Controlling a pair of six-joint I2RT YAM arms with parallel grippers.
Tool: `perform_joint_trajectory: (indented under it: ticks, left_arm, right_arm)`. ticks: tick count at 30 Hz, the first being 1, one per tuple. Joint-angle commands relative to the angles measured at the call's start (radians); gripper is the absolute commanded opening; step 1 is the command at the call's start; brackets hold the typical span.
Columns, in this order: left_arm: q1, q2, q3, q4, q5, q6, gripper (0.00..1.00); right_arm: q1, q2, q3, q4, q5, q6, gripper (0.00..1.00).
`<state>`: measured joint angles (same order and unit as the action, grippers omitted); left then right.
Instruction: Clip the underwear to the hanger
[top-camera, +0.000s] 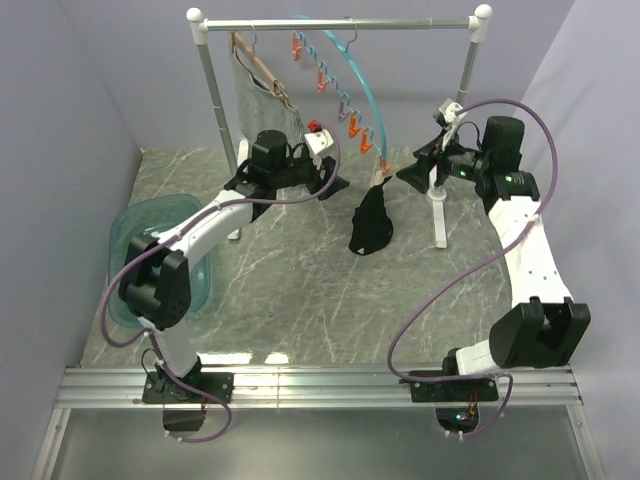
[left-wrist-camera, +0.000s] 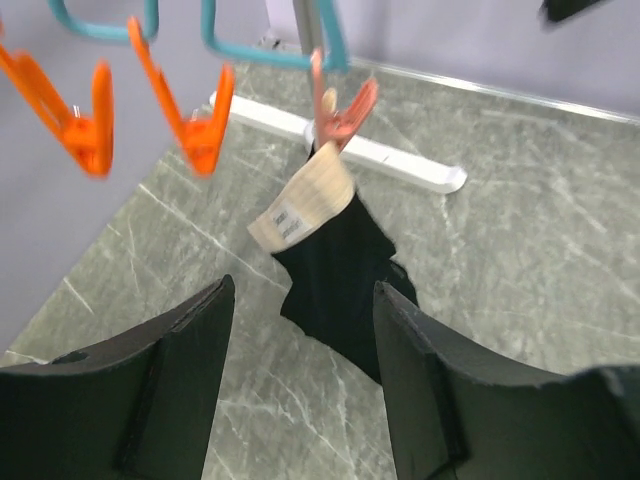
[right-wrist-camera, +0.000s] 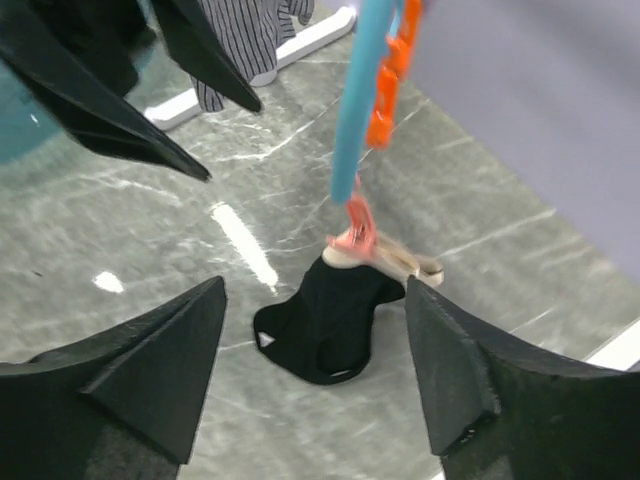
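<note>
The black underwear (top-camera: 371, 225) hangs by its pale waistband (left-wrist-camera: 302, 205) from a salmon clip (left-wrist-camera: 340, 112) at the low end of the teal hanger (top-camera: 362, 85). The hanger hangs from the rack's top bar. Its lower part hangs above the marble floor (right-wrist-camera: 325, 330). My left gripper (top-camera: 335, 172) is open and empty, left of the underwear (left-wrist-camera: 335, 280). My right gripper (top-camera: 405, 170) is open and empty, just right of the clip (right-wrist-camera: 352, 232).
A white-framed rack (top-camera: 340, 22) spans the back, with a foot (top-camera: 438, 215) under my right gripper. A wooden hanger with grey cloth (top-camera: 262, 95) hangs at its left. A teal bin (top-camera: 150, 255) sits at the left. Free orange clips (left-wrist-camera: 195, 120) hang nearby.
</note>
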<state>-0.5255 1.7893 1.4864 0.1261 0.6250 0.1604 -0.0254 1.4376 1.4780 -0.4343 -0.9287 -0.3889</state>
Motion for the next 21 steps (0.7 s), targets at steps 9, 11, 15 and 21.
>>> perform_joint_trajectory:
  ticks: [9,11,15,21]
  left_arm:
    - [0.048,-0.091,0.017,0.073,-0.008,-0.243,0.6]
    - [0.05,-0.074,0.021,0.127,-0.031,-0.251,0.59]
    - [0.045,-0.041,0.031,0.194,-0.064,-0.249,0.55]
    - [0.032,-0.004,0.022,0.343,-0.099,-0.269,0.5]
  right_arm:
    - [-0.007,-0.242,-0.226,0.293,0.102,0.451,0.63]
    - [0.01,-0.273,-0.257,0.322,0.146,0.485,0.56]
    - [0.073,-0.362,-0.332,0.374,0.263,0.539,0.45]
    - [0.2,-0.436,-0.498,0.537,0.5,0.582,0.35]
